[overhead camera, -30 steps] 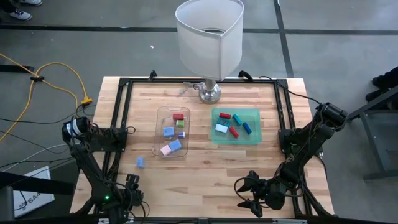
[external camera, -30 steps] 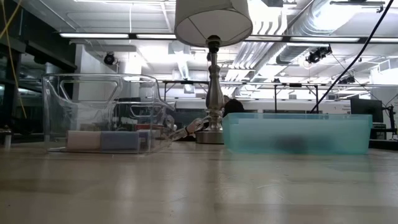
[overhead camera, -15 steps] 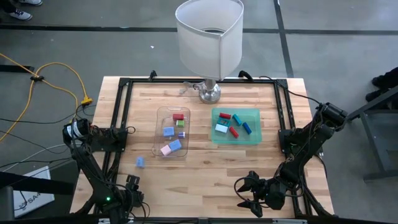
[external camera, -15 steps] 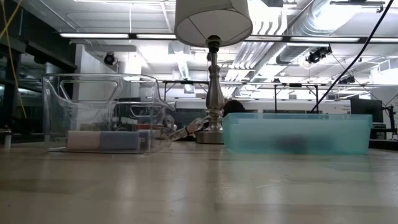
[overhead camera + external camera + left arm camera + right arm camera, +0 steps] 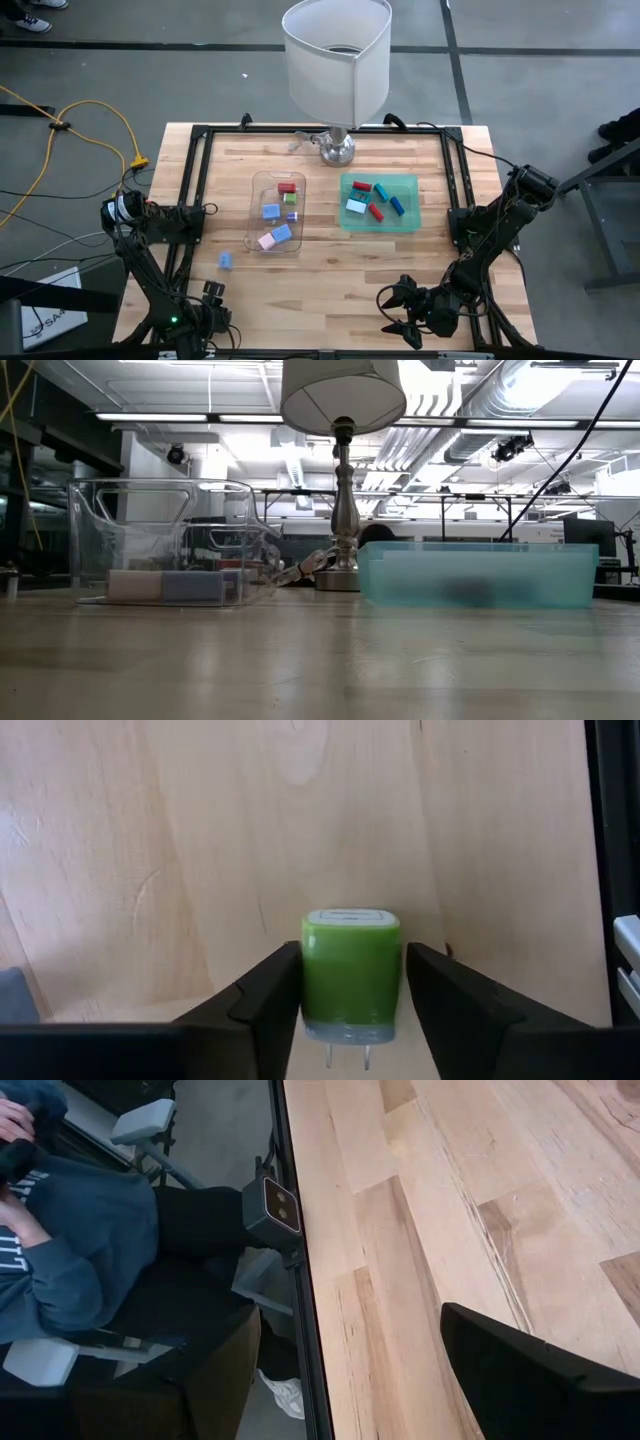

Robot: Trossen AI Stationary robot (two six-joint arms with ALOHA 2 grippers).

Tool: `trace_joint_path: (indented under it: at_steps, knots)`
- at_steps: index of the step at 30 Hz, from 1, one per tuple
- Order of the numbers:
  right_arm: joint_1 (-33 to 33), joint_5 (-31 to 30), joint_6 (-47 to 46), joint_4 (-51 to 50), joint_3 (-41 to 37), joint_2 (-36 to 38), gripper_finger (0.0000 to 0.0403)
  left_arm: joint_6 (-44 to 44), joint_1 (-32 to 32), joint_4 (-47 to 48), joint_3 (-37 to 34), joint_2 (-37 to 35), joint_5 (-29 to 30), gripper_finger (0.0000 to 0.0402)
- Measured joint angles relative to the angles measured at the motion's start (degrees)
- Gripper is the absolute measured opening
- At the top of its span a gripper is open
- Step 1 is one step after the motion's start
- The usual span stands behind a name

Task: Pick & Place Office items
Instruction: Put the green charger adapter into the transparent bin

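The clear tray (image 5: pixel 277 210) holds red, green, blue and pink pieces; the green tray (image 5: pixel 379 202) holds red, blue and teal ones. Left gripper (image 5: pixel 350 995), at the near-left edge, clamps a green charger (image 5: pixel 350 967). Right gripper (image 5: pixel 398 311) spread, near edge; fingertips fully in view.

table (image 5: pixel 330 280): wood | on it: clear tray (image 5: pixel 256 215), green tray (image 5: pixel 410 222), lamp (image 5: pixel 337 148), blue block (image 5: pixel 225 260)

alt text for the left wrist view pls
A green plug-in charger block with metal prongs sits between the left end effector's two dark fingers, above the pale wooden table. A grey-blue object's edge shows nearby.
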State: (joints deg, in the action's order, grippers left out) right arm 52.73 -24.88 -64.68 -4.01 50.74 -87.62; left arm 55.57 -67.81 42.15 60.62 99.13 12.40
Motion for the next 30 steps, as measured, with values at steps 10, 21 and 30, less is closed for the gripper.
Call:
trace_joint_path:
  at_steps: [10,21,30]
  knots:
    - [0.0,0.0,0.0,0.0,0.0,0.0,0.0298,0.0,0.0,0.0,0.0,0.0,0.1,0.0131]
    - [0.0,0.0,0.0,0.0,0.0,0.0,0.0298,-0.2,2.4,0.4,0.0,-5.6,1.8,0.0132]
    - [0.0,0.0,0.0,0.0,0.0,0.0,0.0298,-9.1,15.9,3.9,0.0,-14.7,2.9,0.0132]
